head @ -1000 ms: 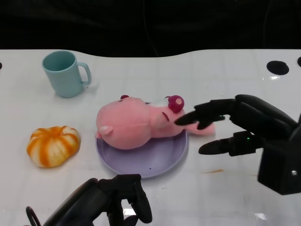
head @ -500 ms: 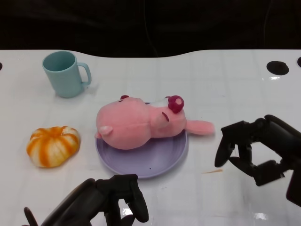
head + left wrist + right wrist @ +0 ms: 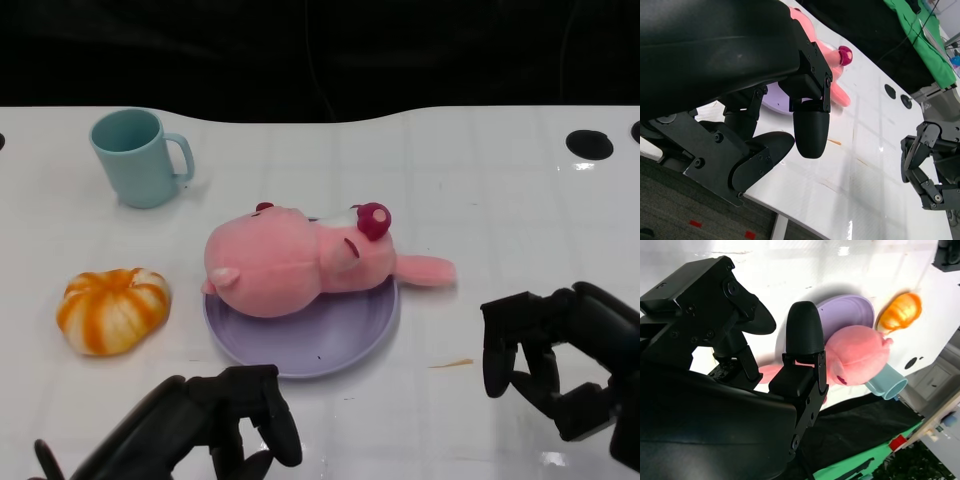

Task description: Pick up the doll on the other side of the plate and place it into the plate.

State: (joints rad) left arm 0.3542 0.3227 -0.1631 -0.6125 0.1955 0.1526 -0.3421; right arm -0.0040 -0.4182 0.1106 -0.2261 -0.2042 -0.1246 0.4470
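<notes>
I judge the placing done: the pink plush doll lies on the purple plate, one limb over its rim, and my right hand and left hand, fingers curled on nothing, need only retreat.

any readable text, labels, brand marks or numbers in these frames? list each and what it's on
None readable in any view.
The pink doll, purple plate, teal mug and orange pumpkin toy carry no print.
The left robot hand and right robot hand show no markings.
Background clutter in the right wrist view is too small and blurred to read.
</notes>
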